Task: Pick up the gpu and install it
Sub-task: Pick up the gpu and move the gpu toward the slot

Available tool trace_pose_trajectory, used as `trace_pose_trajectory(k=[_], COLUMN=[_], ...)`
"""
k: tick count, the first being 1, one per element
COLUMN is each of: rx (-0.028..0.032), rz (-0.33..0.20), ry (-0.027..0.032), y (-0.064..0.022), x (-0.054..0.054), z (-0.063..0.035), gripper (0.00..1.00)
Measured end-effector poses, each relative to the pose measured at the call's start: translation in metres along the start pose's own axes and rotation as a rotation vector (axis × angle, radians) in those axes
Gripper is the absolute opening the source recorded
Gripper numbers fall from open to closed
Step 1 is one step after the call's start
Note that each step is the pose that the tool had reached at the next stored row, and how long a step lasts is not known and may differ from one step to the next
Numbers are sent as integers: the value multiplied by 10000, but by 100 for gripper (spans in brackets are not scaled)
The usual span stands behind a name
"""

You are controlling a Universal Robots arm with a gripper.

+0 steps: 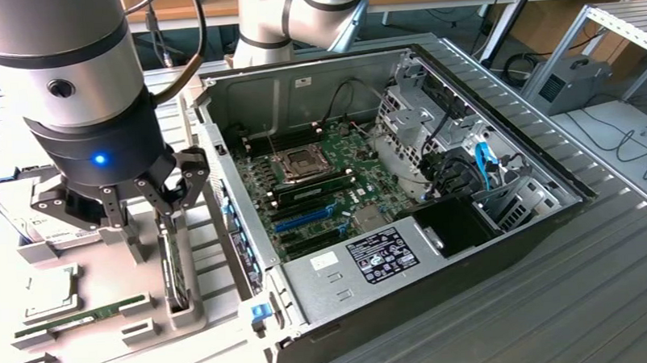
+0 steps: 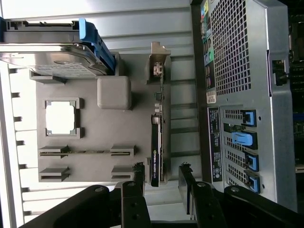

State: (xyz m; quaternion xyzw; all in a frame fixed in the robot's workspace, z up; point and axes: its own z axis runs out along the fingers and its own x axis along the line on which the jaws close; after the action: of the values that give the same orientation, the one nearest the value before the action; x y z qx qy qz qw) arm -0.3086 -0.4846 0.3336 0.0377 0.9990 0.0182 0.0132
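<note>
"Grey ribbed metal, that bench (image 1: 586, 301). What sits on it?"

"An open case (image 1: 436, 299) (image 2: 237, 47) lying on its side with the board (image 1: 355, 160) facing up. Just beside it, toward the exterior view's left, is a pale tray (image 1: 95, 274) (image 2: 104, 137). Desks, loose cables and a metal rack stand behind."

"Where is the gpu?"

"The gpu (image 1: 175, 267) (image 2: 156, 142) stands on its long edge in a slot along the tray edge that faces the case. Its silver bracket end points away from the gripper."

"And the gripper?"

"The gripper (image 1: 140, 214) (image 2: 161, 183) hangs over the tray with its fingers (image 2: 138, 178) apart, holding nothing. In the wrist view the card's near end lines up between them. I cannot tell how high above it they are."

"Room to move?"

"Above the card it is open. Toward the case, only a narrow strip of bench parts the tray edge from the case wall. On the other side the tray is mostly low holders, and the drive (image 2: 52, 59) sits in a tray corner, well apart from the card. The case has no cover on top, and its blue slots (image 1: 303, 220) lie bare near the board's edge closest to the tray."
</note>
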Motion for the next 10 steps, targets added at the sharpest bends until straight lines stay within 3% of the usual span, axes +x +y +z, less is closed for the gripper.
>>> trace_pose_trajectory(k=[10], rx=[0], rz=[0], ry=[0], y=[-1], x=[6], z=[24], gripper=[42])
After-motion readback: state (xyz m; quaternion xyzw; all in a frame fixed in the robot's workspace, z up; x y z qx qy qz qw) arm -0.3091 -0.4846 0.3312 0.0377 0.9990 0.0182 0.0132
